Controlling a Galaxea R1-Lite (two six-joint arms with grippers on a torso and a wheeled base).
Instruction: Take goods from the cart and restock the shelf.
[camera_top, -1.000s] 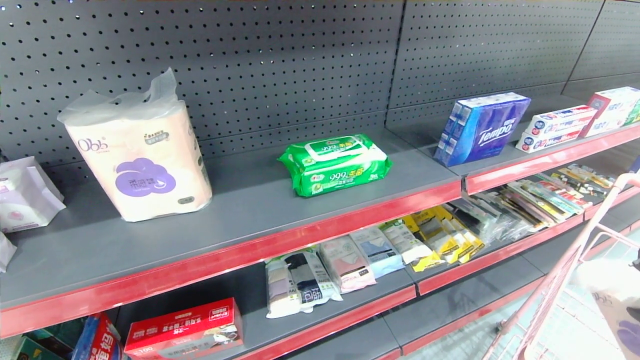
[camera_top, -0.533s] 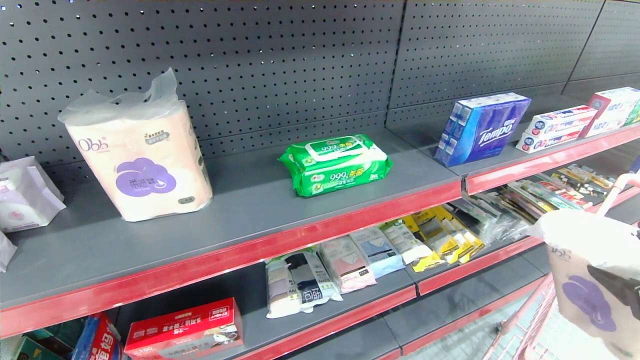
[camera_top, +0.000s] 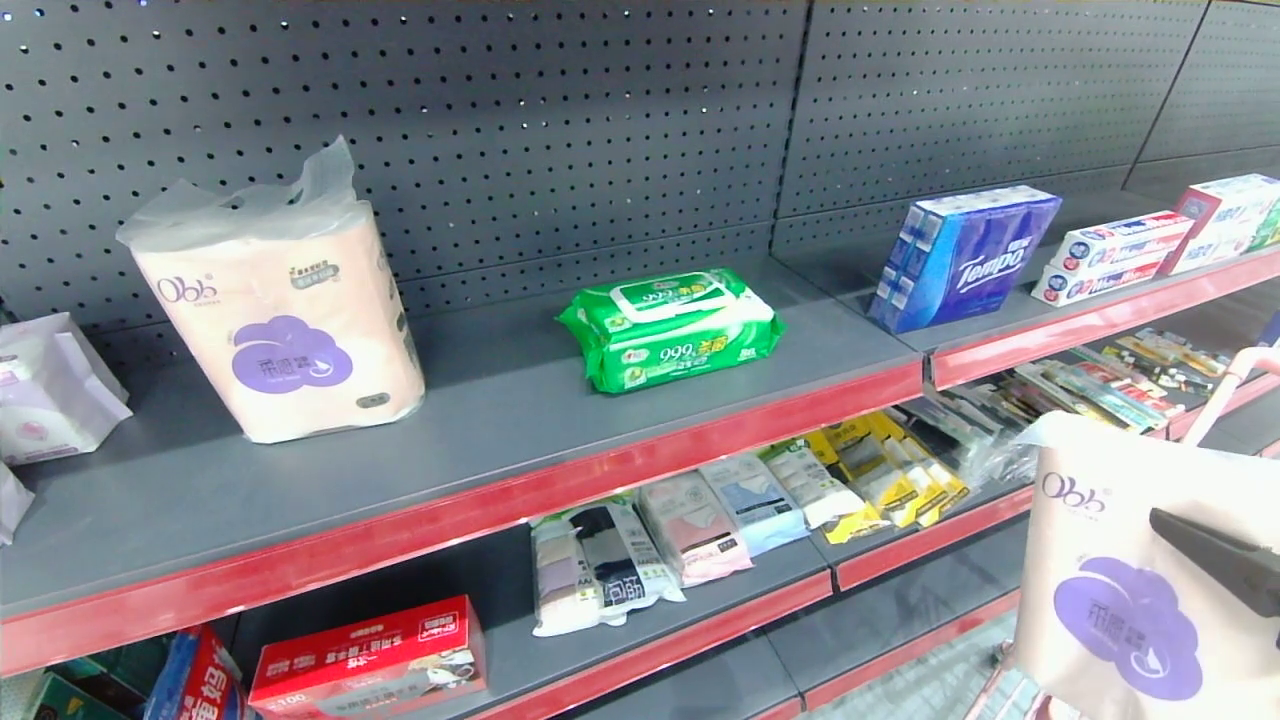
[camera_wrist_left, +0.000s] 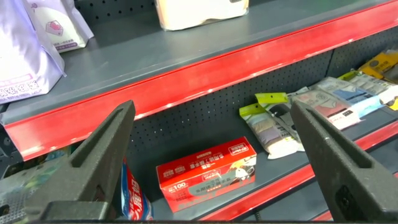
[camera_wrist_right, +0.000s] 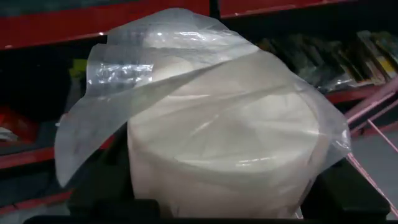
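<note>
**Right hand holds a toilet-roll pack beside the cart, short of the shelf**

The cream plastic-wrapped pack of toilet rolls (camera_top: 1110, 590), printed with a purple cloud, is pinched upright between the fingers of the right hand (camera_wrist_right: 224, 202) by the pink wire cart (camera_top: 1215, 385). Gripping its sides probably keeps it level for standing. A matching pack (camera_top: 285, 320) stands on the grey top shelf (camera_top: 560, 420) with bare space beside it, the likely spot. The left hand (camera_wrist_left: 214, 152) hangs spread, holding nothing, before the lower shelf.

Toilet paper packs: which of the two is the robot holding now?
The toilet paper pack low on the right: the right gripper clamps it between its jaws. The other pack stands untouched on the grey shelf, left of the green wipes.
</note>
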